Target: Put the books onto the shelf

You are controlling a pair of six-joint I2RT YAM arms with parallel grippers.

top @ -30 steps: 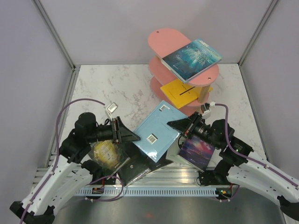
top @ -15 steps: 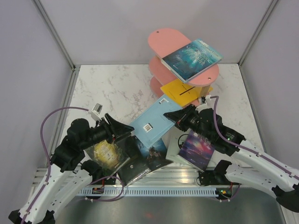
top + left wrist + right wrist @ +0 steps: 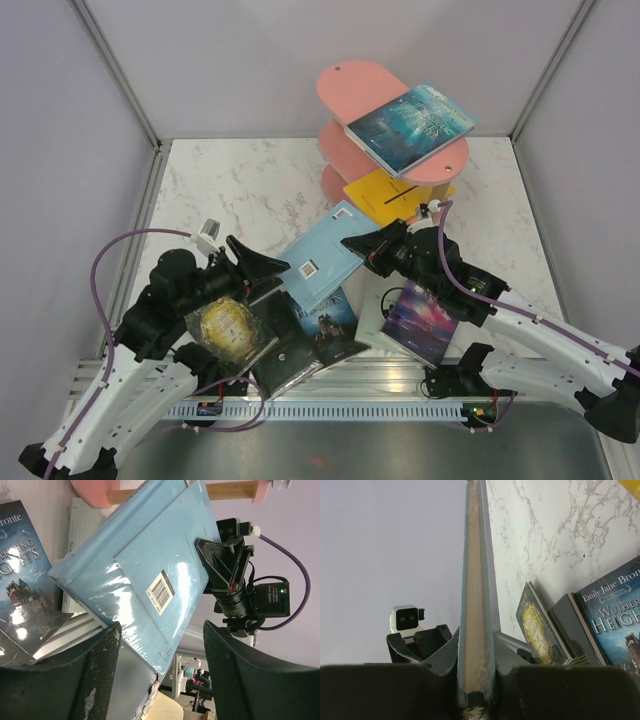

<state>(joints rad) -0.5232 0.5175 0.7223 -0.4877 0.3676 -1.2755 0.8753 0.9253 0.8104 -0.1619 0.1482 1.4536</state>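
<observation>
My right gripper (image 3: 362, 246) is shut on the edge of a light blue book (image 3: 318, 262), holding it tilted above the table just in front of the pink shelf (image 3: 345, 85). The right wrist view shows that book (image 3: 475, 595) edge-on, clamped in the gripper (image 3: 476, 680). My left gripper (image 3: 262, 268) stands open at the book's lower left corner; in its wrist view the book (image 3: 145, 565) ends between the spread fingers of the gripper (image 3: 162, 675) without being pinched. A teal book (image 3: 410, 125) lies on the top tier, a yellow one (image 3: 385, 197) on a lower tier.
Near the front edge lie a green-gold book (image 3: 225, 325), a dark grey book (image 3: 290, 362), a dark blue castle-cover book (image 3: 330, 318) and a purple galaxy book (image 3: 420, 320) on a pale one. Grey walls enclose the marble table (image 3: 230, 190).
The right gripper has carried the light blue book back toward the shelf. The left gripper's jaws have widened and it has fallen behind the book's lower corner.
</observation>
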